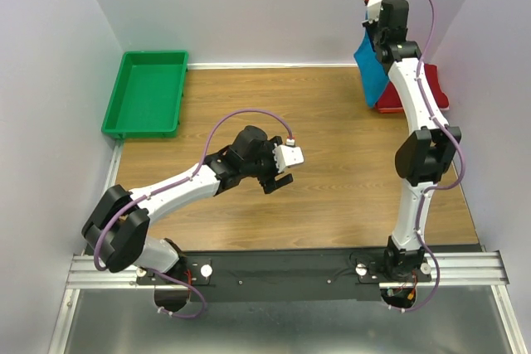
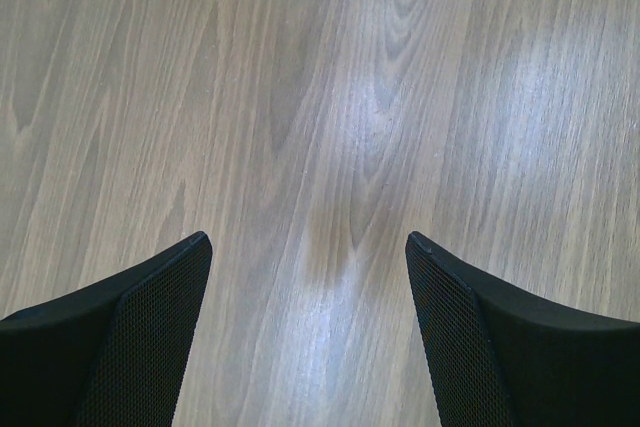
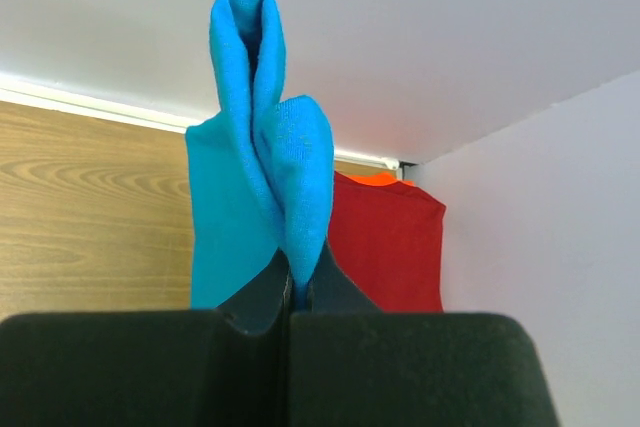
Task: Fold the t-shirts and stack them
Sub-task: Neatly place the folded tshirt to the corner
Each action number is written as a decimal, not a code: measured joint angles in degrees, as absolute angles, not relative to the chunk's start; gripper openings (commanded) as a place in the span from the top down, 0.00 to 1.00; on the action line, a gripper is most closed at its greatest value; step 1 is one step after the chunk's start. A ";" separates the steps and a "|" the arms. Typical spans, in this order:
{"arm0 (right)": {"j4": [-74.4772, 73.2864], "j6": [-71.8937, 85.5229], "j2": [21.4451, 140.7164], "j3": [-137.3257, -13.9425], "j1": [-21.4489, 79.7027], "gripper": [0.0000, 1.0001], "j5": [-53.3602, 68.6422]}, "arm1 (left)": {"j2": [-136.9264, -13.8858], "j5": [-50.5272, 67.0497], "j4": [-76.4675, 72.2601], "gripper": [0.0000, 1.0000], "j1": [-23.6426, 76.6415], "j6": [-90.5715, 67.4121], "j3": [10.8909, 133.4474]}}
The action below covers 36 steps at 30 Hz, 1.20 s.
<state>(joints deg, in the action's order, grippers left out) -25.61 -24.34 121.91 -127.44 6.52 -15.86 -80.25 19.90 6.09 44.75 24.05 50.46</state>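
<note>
The bright blue t-shirt (image 1: 371, 67) hangs in the air at the back right, pinched by my right gripper (image 1: 373, 32), which is shut on a bunched fold of it (image 3: 290, 277). The cloth rises above the jaws and drapes down to their left (image 3: 228, 227). The dark red t-shirt (image 1: 438, 97) lies flat on the table in the back right corner, behind and below the blue one (image 3: 390, 247), with an orange edge at its far side. My left gripper (image 1: 280, 176) hovers over the middle of the table, open, with only bare wood between its fingers (image 2: 308, 247).
A green plastic tray (image 1: 148, 93) stands at the back left corner. White walls close in the table at the back and on both sides; the right wall is close to the red shirt.
</note>
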 measured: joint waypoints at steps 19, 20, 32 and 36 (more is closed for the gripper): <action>-26.65 -27.73 119.81 -127.44 5.19 1.00 -15.79 | -80.14 19.92 6.11 0.14 44.75 24.25 50.43; -26.65 -27.92 119.83 -127.46 4.95 1.00 -15.79 | -80.14 19.92 6.13 0.14 44.75 24.27 50.43; -26.65 -29.98 122.63 -129.82 2.63 1.00 -15.16 | -80.14 19.92 6.15 0.14 44.75 24.67 50.11; -26.63 -30.76 124.14 -130.26 1.41 1.00 -14.66 | -80.14 19.92 6.17 0.14 44.75 24.93 50.11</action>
<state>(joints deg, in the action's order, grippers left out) -26.63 -30.76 124.14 -130.26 1.41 -14.66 -80.14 19.92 6.17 44.75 24.93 50.11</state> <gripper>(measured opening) 0.017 0.861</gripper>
